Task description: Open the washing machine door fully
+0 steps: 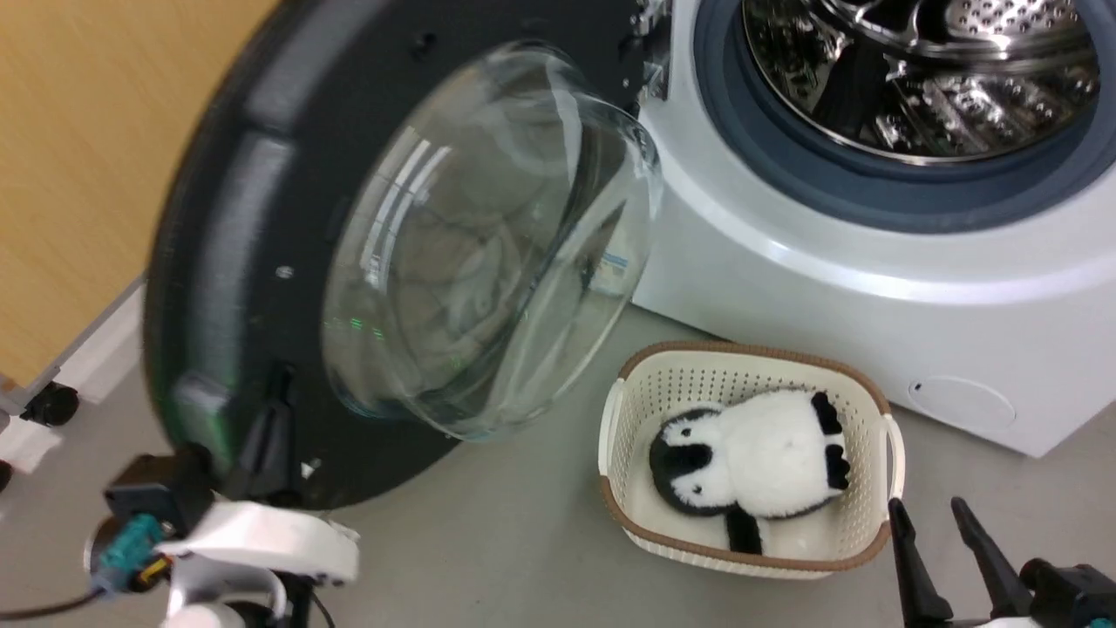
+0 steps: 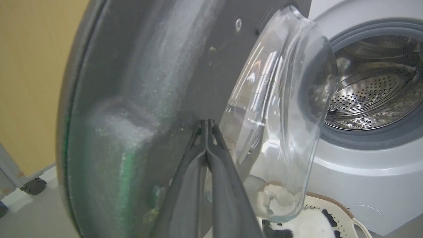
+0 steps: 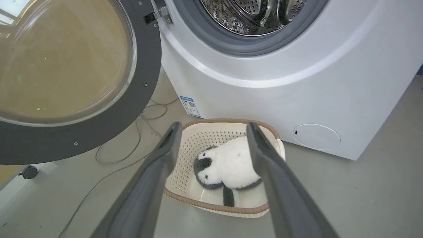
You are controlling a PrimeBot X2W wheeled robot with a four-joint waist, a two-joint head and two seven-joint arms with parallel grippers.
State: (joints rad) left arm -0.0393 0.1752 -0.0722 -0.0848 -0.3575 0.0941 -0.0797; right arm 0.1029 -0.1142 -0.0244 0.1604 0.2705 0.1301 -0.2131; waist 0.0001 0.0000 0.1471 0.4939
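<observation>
Grey floor (image 1: 488, 541) lies below. Left gripper (image 2: 207, 124), clenched empty, tips against the one round black glass-bowled washing machine door (image 1: 235, 262), which stands wide open beside the one white washing machine (image 1: 828, 270). Right gripper (image 3: 211, 127) gapes beside one cream perforated basket (image 1: 750, 349) holding one black-and-white plush toy (image 1: 767, 453).

- The washing machine door (image 1: 235, 262): top runs off the head view's edge, left rim blurred.
- The drum (image 1: 915, 78): upper half cut off.
- The label sticker (image 3: 190, 106): print too small to read.
- The left hand (image 2: 207, 123): whether its tips touch the door cannot be told.
</observation>
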